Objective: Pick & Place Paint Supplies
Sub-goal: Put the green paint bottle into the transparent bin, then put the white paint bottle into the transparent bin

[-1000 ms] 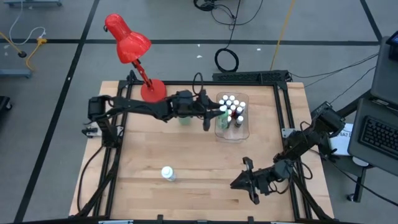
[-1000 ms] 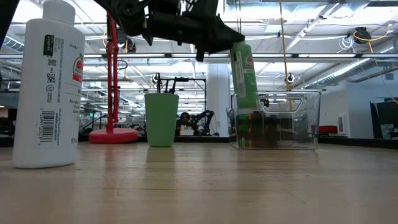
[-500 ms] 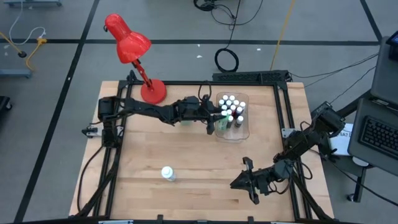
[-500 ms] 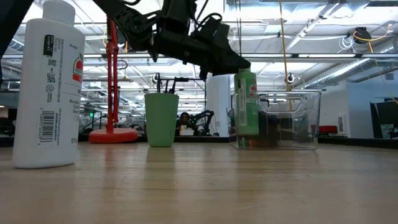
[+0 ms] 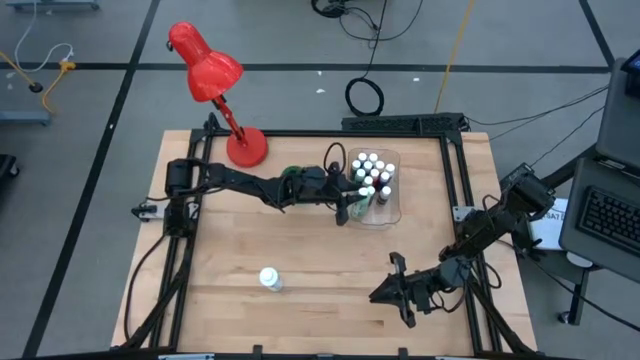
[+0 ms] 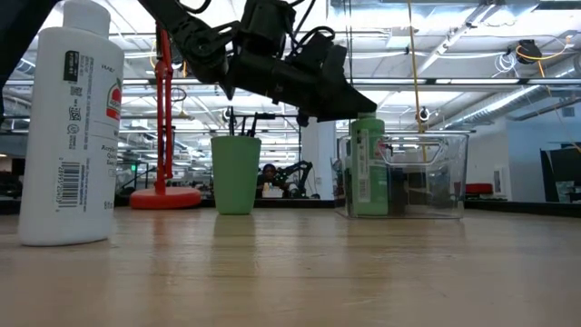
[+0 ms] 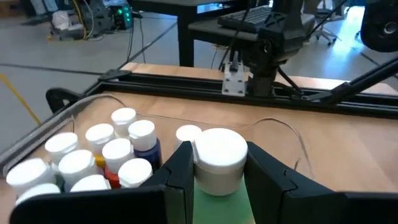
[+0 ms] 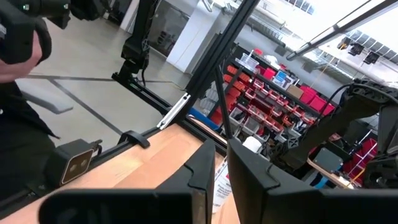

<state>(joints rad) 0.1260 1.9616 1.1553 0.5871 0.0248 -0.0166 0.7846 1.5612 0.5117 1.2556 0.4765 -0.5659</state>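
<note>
At tray, table 1 o'clock: my left gripper point(image 7: 217, 163) w/ green bottle point(image 6: 368, 168).
Jaws: clamped on its white cap point(image 7: 221, 152), bottle hanging below.
Right gripper point(image 5: 395, 285): parked 5 o'clock, fingers nearly together, holding nothing.

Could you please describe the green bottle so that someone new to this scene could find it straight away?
Start at the red desk lamp at the table's far edge, then go right to the clear plastic tray packed with tiny white-capped paint bottles. The green bottle stands upright at the tray's left side, gripped by the left gripper; it is far taller than those bottles.

Green bottle point(image 6: 367, 166) upright (white point(image 5: 269, 278) apart).
</note>
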